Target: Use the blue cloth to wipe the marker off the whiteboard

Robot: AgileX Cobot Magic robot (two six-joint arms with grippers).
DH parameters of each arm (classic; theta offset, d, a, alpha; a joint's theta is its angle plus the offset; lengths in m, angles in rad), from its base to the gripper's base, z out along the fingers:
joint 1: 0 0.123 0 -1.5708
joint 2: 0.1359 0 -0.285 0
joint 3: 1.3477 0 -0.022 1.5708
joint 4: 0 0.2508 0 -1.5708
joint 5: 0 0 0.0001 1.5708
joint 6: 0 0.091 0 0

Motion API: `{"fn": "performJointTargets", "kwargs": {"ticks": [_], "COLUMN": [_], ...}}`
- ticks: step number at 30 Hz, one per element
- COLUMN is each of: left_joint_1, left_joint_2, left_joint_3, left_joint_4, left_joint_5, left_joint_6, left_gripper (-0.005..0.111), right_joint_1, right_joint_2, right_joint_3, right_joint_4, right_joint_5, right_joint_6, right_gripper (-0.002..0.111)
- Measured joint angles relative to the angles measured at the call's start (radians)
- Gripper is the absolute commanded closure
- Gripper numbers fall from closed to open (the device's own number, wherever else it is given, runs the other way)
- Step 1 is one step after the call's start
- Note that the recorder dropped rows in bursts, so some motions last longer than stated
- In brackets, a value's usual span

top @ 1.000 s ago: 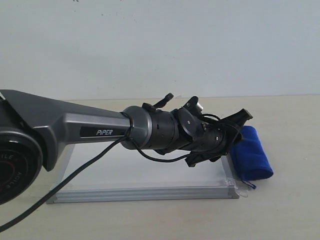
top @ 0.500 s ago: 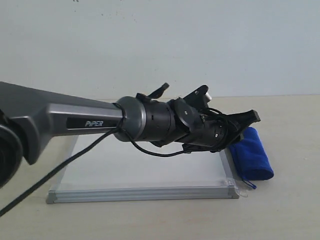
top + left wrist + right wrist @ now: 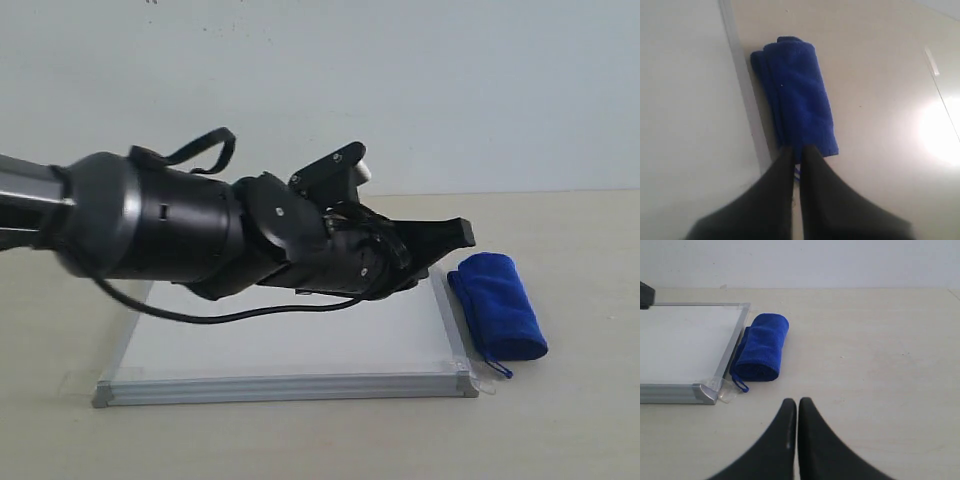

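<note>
The blue cloth (image 3: 497,305) (image 3: 797,107) (image 3: 762,347), rolled into a short fuzzy cylinder, lies on the beige table (image 3: 580,410) just beside the right-hand frame of the whiteboard (image 3: 300,345) (image 3: 685,100) (image 3: 685,340), running roughly parallel to that edge. Its small loop tag (image 3: 496,366) (image 3: 740,385) trails off the end nearer the exterior camera, close to a clear tape tab (image 3: 490,385) (image 3: 725,392) at the board's front right corner. The board lies flat on the table, its silver-grey frame bright along the front edge.

The left gripper (image 3: 460,232) (image 3: 796,148) hangs in the air over the right side of the board, its black fingers pointing toward the cloth. Both fingers are drawn together with only a thin slit between them and nothing held. In the exterior view the tips sit above the far end of the roll and clear of it. The dark left arm (image 3: 150,225) stretches across the board from the left, hiding much of its surface, with a black cable (image 3: 250,312) looping beneath it.

The right gripper (image 3: 793,402), seen only from its own wrist camera, hovers over bare table, well apart from cloth and board, its two fingers likewise pressed nearly together and empty.
</note>
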Motion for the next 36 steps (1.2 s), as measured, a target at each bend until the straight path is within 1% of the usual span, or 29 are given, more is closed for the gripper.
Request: {"fn": "performJointTargets", "kwargs": {"ticks": [5, 11, 13, 16, 22, 27, 36], "left_joint_1": [-0.051, -0.158, -0.183, -0.205, -0.212, -0.213, -0.213], "left_joint_2": [-0.175, -0.413, -0.473, -0.556, -0.699, -0.757, -0.765], "left_joint_3": [0.161, 0.343, 0.4, 0.475, 0.61, 0.656, 0.658], "left_joint_4": [0.007, 0.018, 0.018, 0.018, 0.018, 0.018, 0.033], "left_joint_5": [-0.059, -0.063, -0.063, -0.064, -0.065, -0.009, -0.004], "left_joint_6": [0.029, 0.04, 0.04, 0.04, 0.04, 0.04, 0.047], "left_gripper": [0.103, 0.103, 0.103, 0.103, 0.103, 0.103, 0.103], "right_joint_1": [0.0, 0.0, 0.0, 0.0, 0.0, 0.0, 0.0], "right_joint_2": [0.0, 0.0, 0.0, 0.0, 0.0, 0.0, 0.0], "right_joint_3": [0.0, 0.0, 0.0, 0.0, 0.0, 0.0, 0.0], "right_joint_4": [0.0, 0.0, 0.0, 0.0, 0.0, 0.0, 0.0], "right_joint_5": [0.0, 0.0, 0.0, 0.0, 0.0, 0.0, 0.0], "right_joint_6": [0.0, 0.0, 0.0, 0.0, 0.0, 0.0, 0.0], "right_gripper": [0.107, 0.107, 0.107, 0.107, 0.107, 0.107, 0.107]}}
